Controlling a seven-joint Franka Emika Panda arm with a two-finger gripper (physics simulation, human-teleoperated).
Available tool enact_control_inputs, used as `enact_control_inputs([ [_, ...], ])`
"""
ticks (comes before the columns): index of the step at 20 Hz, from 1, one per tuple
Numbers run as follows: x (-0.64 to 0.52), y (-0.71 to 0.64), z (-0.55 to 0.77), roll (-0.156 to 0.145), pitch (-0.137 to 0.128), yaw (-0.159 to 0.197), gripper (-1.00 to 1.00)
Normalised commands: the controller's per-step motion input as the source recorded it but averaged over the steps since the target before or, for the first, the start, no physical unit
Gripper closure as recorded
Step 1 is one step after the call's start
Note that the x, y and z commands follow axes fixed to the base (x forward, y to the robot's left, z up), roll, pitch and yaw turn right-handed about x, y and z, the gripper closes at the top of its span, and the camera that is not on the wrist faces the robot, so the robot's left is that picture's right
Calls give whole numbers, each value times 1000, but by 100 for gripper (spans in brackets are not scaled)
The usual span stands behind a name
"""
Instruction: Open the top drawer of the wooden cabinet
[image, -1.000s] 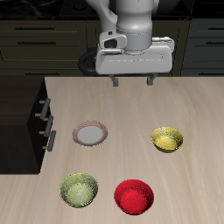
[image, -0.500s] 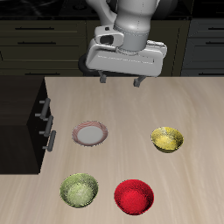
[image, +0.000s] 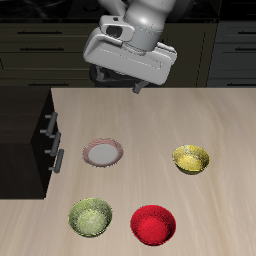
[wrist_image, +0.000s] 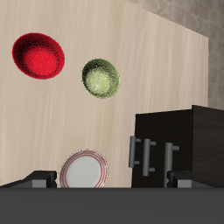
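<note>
Top drawer (image: 47, 124) of the wooden cabinet (image: 25, 140) sits closed at the worktop (image: 150, 120) edge. Gripper (image: 117, 82) has shifted cabinetward, tilted; fingers (image: 138, 89) spread wide, holding nothing.

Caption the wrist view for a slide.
Wrist view over the table: red bowl, green bowl, a plate, and the wooden cabinet with silver handles.

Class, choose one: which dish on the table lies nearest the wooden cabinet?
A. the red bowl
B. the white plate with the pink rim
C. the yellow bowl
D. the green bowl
B: the white plate sits just beside the wooden cabinet, while the three bowls lie farther from it.
</note>
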Motion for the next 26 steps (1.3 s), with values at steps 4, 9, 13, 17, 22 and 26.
enact_control_inputs([
  [4,-155,-428,92,-91,-29,-7,-100],
  [9,-116,-465,59,-154,-23,14,-100],
  [13,-50,-167,-84,-39,-6,17,-100],
  [17,5,-142,-121,-26,12,-14,-100],
  [22,-5,-100,-117,-23,6,6,-100],
  [26,26,-272,-233,-52,19,21,-100],
])
